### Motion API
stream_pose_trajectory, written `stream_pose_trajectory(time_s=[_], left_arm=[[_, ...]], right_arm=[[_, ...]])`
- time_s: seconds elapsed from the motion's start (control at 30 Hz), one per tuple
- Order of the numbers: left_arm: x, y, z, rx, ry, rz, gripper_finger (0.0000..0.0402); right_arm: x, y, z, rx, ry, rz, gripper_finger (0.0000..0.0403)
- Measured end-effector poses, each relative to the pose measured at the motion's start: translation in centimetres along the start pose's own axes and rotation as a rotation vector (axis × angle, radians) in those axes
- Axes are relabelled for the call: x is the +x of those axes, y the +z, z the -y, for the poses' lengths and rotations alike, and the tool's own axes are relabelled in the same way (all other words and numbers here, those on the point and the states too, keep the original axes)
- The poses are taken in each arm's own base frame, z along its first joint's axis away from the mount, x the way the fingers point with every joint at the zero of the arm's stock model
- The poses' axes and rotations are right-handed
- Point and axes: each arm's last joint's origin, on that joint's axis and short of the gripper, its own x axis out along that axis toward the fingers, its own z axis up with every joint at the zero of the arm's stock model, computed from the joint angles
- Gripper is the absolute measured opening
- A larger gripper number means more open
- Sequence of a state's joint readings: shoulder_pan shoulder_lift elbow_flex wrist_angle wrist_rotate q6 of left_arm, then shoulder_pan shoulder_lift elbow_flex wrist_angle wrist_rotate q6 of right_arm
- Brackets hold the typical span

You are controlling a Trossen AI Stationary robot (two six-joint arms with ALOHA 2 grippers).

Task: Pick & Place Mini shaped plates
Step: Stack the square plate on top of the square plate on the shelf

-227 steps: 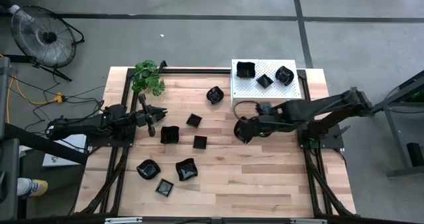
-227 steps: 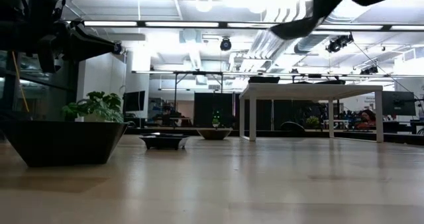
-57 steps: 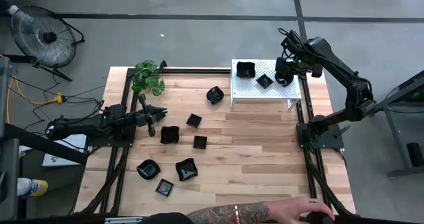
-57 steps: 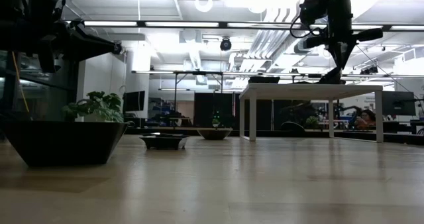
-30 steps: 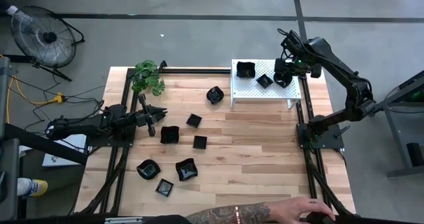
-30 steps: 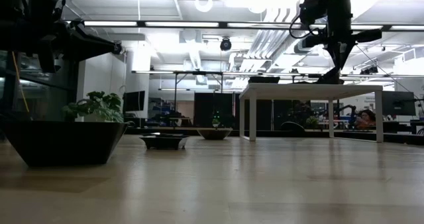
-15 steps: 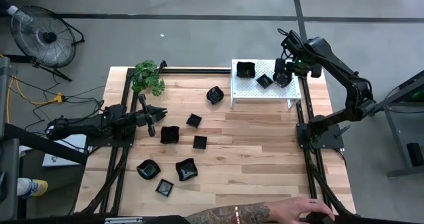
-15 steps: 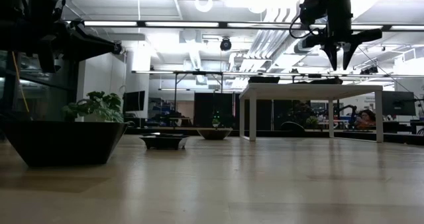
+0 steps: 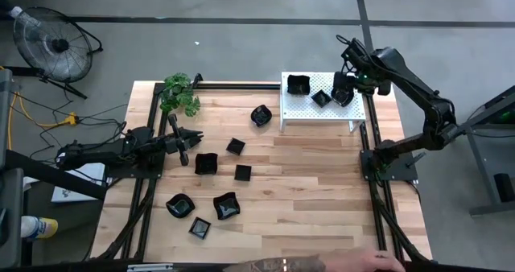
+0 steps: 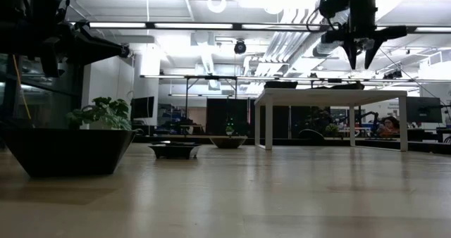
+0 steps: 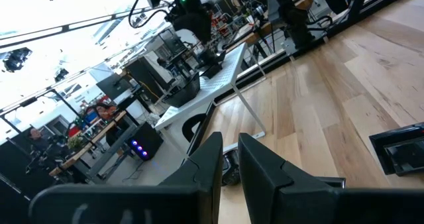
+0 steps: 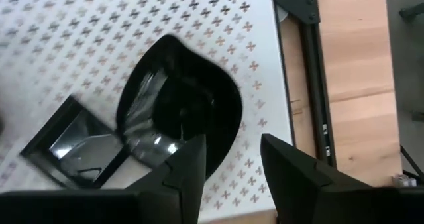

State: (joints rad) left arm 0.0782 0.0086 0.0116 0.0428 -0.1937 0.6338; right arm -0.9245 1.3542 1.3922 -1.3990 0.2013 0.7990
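**Right gripper spread above the rack; left arm waiting at the table's left edge**

Your right gripper (image 10: 359, 57) hangs above the white perforated rack (image 9: 310, 111), at its right end. Its two fingers (image 12: 189, 171) stand apart with nothing between them. In the right wrist view, a rounded black plate (image 12: 182, 108) lies on the rack just below those fingers, and overlaps the edge of a square plate (image 12: 73, 148) beside it. From above you can count three plates on the rack: a wavy-edged plate (image 9: 298, 84) at the left, the square one in the middle, and the rounded one mostly hidden under the gripper.

Your left gripper (image 9: 187, 142) hangs well above the table's left side, its jaws nearly together and holding nothing. Just beside its tip sits one black plate (image 9: 206, 163).

The remaining plates are scattered on the wooden table (image 9: 322, 199): one near the rack's left edge (image 9: 261, 115), two small squares mid-table (image 9: 235, 146), and three toward the front left (image 9: 225, 206). A small plant (image 9: 180, 93) stands at the back left corner.
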Motion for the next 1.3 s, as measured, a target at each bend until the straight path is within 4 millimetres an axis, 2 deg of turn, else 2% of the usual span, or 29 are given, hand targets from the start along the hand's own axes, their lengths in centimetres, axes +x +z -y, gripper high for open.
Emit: stream_pose_trajectory(time_s=[0.47,0.7,0.8,1.07,1.3], left_arm=[[0.0,0.0,0.0,0.0,0.0,0.0,0.0046],[0.0,0.0,0.0,0.0,0.0,0.0,0.0046],[0.0,0.0,0.0,0.0,0.0,0.0,0.0046],[0.0,0.0,0.0,0.0,0.0,0.0,0.0046],[0.0,0.0,0.0,0.0,0.0,0.0,0.0046]], right_arm=[[-5.2,-6.7,-0.5,-0.279,0.221,0.09,0.014],[-7.3,-9.4,0.4,-0.459,0.349,0.214,0.014],[-6.6,-11.0,1.1,-0.523,0.488,0.236,0.014],[-2.9,-15.5,2.7,-0.69,0.971,0.216,0.014],[-0.6,-18.4,4.9,-0.819,1.145,0.167,0.014]])
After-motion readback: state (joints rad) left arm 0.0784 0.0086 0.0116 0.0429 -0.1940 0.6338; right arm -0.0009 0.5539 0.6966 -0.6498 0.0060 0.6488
